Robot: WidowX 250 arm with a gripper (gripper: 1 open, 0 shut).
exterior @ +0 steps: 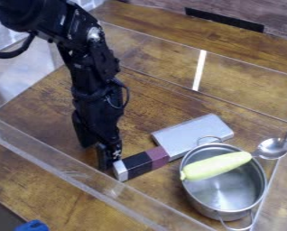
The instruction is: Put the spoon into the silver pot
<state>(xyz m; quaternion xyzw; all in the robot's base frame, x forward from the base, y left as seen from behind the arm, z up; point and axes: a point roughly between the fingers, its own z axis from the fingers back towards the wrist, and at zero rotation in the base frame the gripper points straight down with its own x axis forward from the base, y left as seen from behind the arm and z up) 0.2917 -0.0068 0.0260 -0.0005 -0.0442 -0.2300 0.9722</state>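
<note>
Silver pot [226,191], spoon [273,147], no legible writing

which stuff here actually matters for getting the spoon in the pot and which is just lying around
Belongs to the job:
- spoon, on the table right of the pot
- silver pot
- tool, open, far left of the spoon

Just lying about:
- yellow-green corn-like piece, resting across the pot
- grey slab
- dark block

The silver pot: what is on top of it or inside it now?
A yellow-green corn-like object lies across the silver pot rim. The inside below looks bare; the part under the corn is hidden. The spoon lies outside.
</note>
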